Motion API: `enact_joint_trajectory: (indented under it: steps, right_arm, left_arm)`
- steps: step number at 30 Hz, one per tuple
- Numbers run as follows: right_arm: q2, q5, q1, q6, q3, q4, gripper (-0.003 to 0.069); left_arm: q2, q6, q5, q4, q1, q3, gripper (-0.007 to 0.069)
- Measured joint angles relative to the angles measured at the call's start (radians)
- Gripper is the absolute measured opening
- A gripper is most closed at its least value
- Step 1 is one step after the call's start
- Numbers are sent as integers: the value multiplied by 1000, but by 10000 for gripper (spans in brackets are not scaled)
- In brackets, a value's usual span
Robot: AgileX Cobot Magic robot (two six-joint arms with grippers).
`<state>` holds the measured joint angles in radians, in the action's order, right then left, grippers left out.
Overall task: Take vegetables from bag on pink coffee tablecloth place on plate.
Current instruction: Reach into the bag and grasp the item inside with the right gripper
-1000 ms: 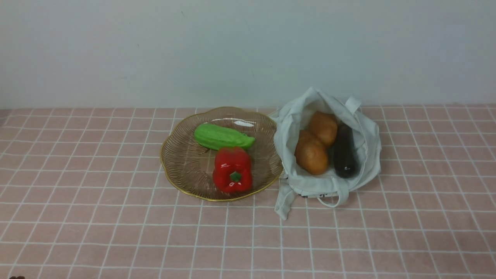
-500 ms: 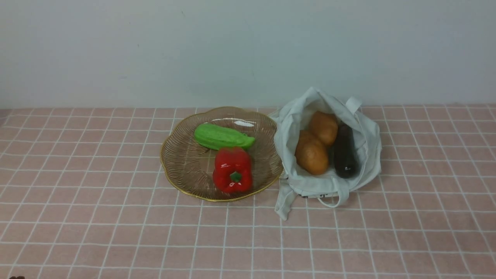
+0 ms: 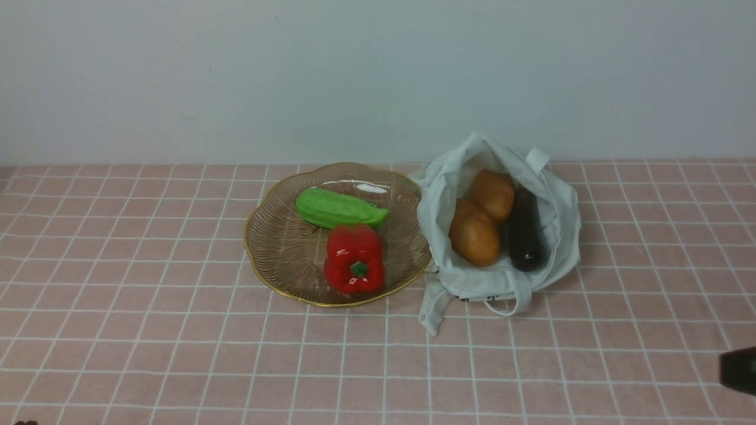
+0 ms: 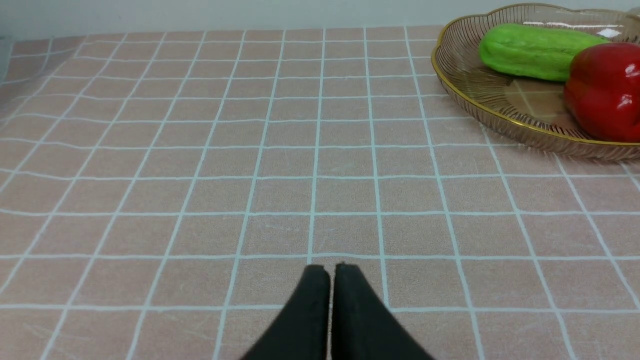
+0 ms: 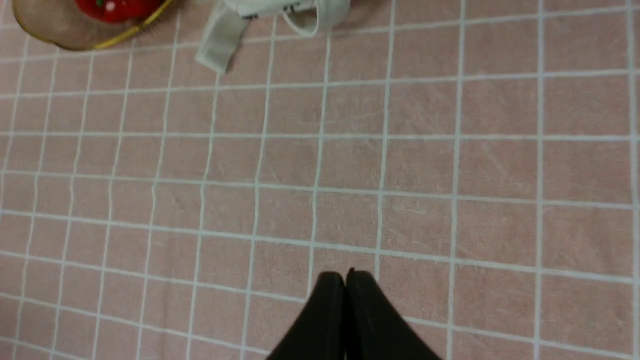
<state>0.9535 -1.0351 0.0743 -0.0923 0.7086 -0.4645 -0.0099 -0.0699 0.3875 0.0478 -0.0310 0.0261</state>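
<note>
The pale grey-white bag (image 3: 449,195) lies open on the pink tablecloth (image 3: 147,330), right of the plate. In it are two orange-brown potatoes (image 3: 474,239) (image 3: 493,193) and a purple-black eggplant (image 3: 525,233). The amber plate (image 3: 277,248) holds a green cucumber (image 3: 336,208) and a red bell pepper (image 3: 353,260). My right gripper (image 5: 345,274) is shut and empty over bare cloth, short of the bag's strap (image 5: 220,40); a dark part of it shows at the front view's right edge (image 3: 739,369). My left gripper (image 4: 331,267) is shut and empty, left of the plate (image 4: 480,107).
A plain pale wall (image 3: 378,77) stands just behind the plate and bag. A loose bag strap (image 3: 434,307) trails toward me on the cloth. At the far left the cloth (image 4: 20,85) wrinkles at the table's edge.
A dark part of my right gripper has come into the front view at the lower right edge. The bag, vegetables and plate have not moved.
</note>
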Motion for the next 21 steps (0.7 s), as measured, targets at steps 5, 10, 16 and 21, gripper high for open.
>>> enact_joint_trajectory:
  steps: [5,10,16,21]
  right_arm:
    - [176,48,0,-178,6,-142,-8]
    - [318,113,15,-287,70,-186,13]
    - [435,224,131,-303,194,-161,75]
    - [538,310,231,-297,285,-159,144]
  left_arm:
    - [0,0,0,0,0,0,-5]
    - [0,0,0,0,0,0,-5]
    - [0,0,0,0,0,0,-5]
    - [0,0,0,0,0,0,-5]
